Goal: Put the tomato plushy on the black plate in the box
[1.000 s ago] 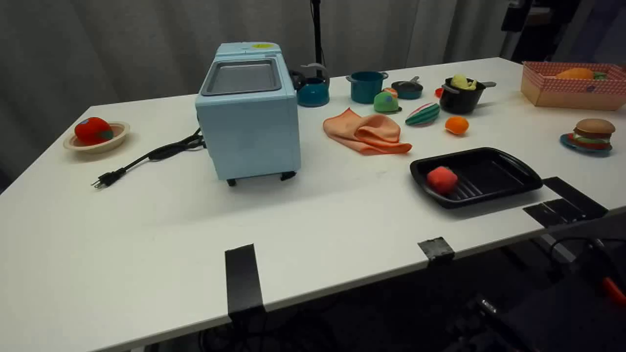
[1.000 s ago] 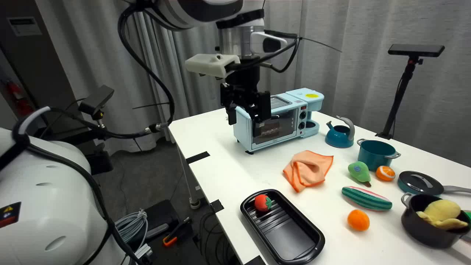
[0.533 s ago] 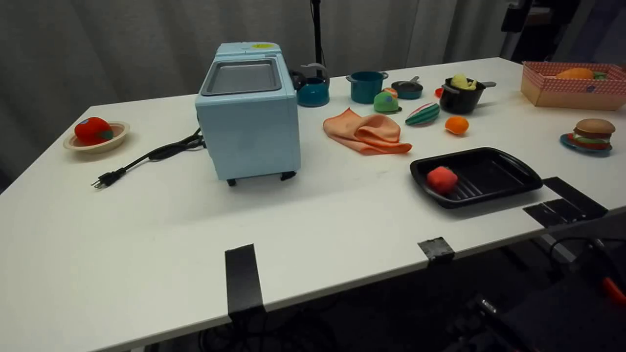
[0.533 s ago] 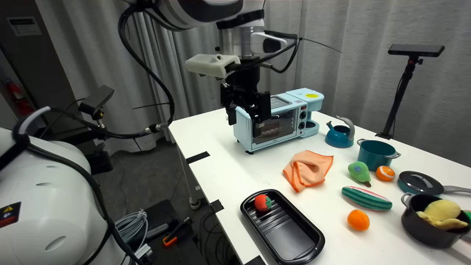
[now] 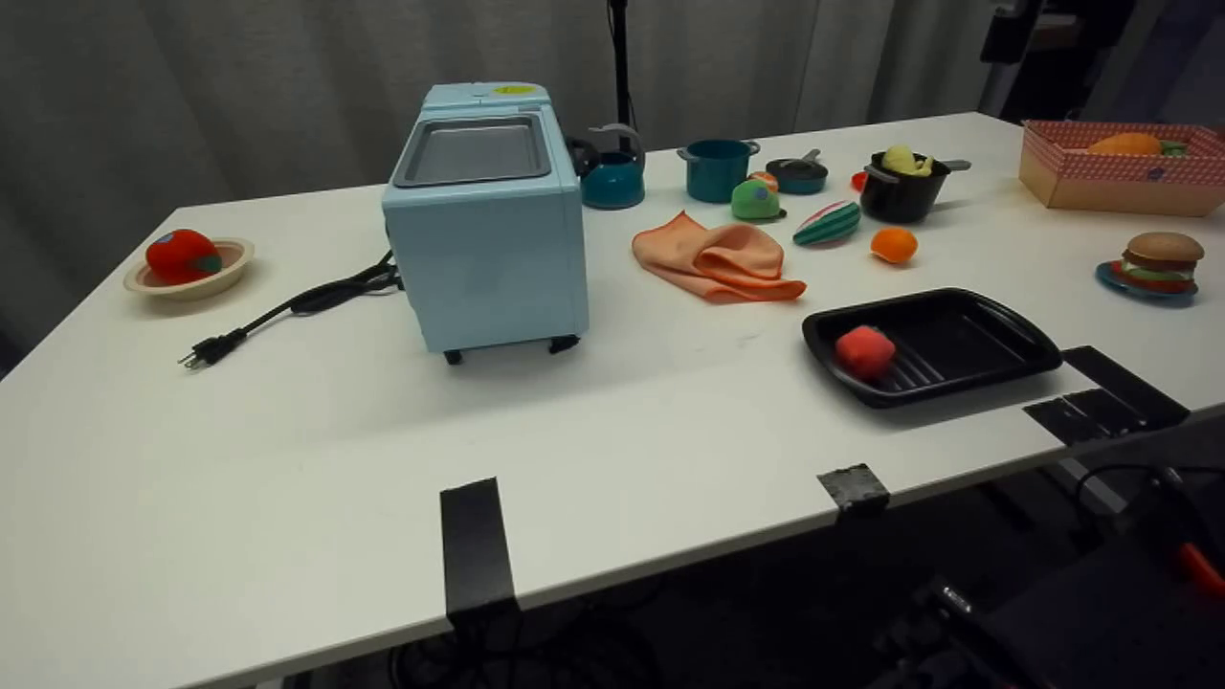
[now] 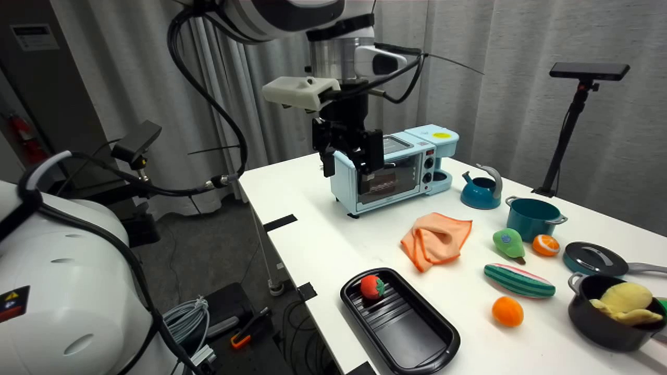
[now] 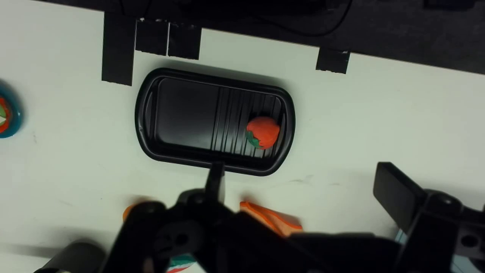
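The tomato plushy (image 5: 865, 352), small, round and red with green leaves, lies on the ribbed end of the black plate (image 5: 976, 337) near the table's front edge. Both also show in the other views: the plushy (image 6: 369, 287) (image 7: 263, 131) and the plate (image 6: 412, 339) (image 7: 185, 113). My gripper (image 6: 346, 174) is open and empty, high above the table, apart from the plushy. In the wrist view its fingers (image 7: 300, 176) stand wide apart, with the plate and plushy ahead of them. The box (image 5: 1101, 191), with a red checkered lining, holds an orange carrot-like toy at the table's far right.
A light blue toaster oven (image 5: 488, 258) (image 6: 385, 172) stands behind my gripper. An orange cloth (image 6: 436, 239), watermelon toy (image 6: 519, 280), orange (image 6: 507, 311) and black pot (image 6: 599, 328) lie beyond the plate. A burger toy (image 5: 1161, 260) sits between plate and box. A tan plate (image 5: 234, 268) holds a larger red toy.
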You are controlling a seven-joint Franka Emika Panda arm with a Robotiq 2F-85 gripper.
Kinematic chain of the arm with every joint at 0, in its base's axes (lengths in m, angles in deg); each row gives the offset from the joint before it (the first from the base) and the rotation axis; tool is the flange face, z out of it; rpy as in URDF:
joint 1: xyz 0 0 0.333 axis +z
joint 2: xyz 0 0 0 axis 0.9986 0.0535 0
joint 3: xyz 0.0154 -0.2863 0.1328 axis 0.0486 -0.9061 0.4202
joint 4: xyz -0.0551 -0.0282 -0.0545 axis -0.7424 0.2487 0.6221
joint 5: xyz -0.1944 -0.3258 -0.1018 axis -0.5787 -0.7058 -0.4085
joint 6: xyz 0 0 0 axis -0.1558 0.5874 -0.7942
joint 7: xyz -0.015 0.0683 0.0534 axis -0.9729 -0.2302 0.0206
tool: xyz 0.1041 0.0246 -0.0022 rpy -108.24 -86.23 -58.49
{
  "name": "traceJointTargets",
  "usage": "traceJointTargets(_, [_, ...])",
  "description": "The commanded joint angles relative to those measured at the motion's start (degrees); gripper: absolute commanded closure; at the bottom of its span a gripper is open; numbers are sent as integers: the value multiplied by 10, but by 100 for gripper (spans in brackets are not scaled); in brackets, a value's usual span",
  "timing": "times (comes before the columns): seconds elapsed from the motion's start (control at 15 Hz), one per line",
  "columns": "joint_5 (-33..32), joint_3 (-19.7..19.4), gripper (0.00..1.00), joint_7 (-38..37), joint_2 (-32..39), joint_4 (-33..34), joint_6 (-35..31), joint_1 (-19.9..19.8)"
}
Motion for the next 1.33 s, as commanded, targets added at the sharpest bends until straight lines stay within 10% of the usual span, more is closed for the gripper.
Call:
traceJointTargets(0.0, [-1, -1, 0, -1, 0, 1, 1, 2])
traceJointTargets(1.27, [-11, -16, 0, 10, 103, 1, -108, -5])
